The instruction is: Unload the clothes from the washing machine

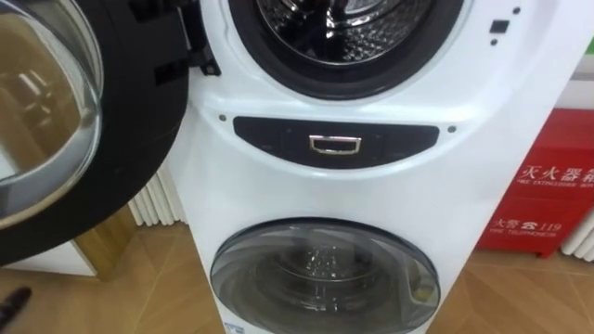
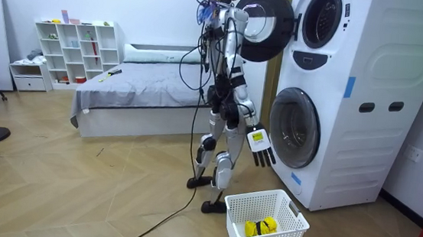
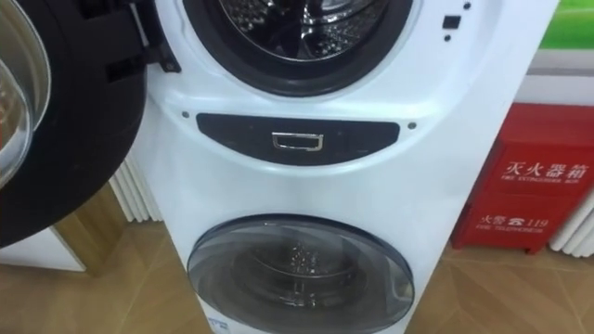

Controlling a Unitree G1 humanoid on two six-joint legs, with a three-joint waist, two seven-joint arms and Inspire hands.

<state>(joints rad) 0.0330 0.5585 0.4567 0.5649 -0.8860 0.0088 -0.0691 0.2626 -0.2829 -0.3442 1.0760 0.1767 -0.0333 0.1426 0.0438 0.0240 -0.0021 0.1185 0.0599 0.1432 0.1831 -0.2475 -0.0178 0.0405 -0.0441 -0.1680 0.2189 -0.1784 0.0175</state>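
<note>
I stand close in front of a white stacked washing machine (image 1: 371,186). Its upper drum (image 1: 348,28) is open, and the part that shows is bare ribbed metal. The upper door (image 1: 83,121), black with a glass bowl, is swung out to my left. The lower door (image 1: 325,278) is closed. In the room view my right hand (image 2: 261,149) hangs by my side near the lower door, with its fingers straight and nothing in it. A dark tip (image 1: 14,299) at the lower left edge may be my left hand. A yellow cloth (image 2: 259,228) lies in the white basket (image 2: 289,217).
The basket stands on the wooden floor by my feet, in front of the machine. A red cabinet (image 1: 548,186) is to the machine's right and a white radiator (image 1: 153,204) to its left. A bed (image 2: 137,89) and a white shelf (image 2: 75,49) lie behind me.
</note>
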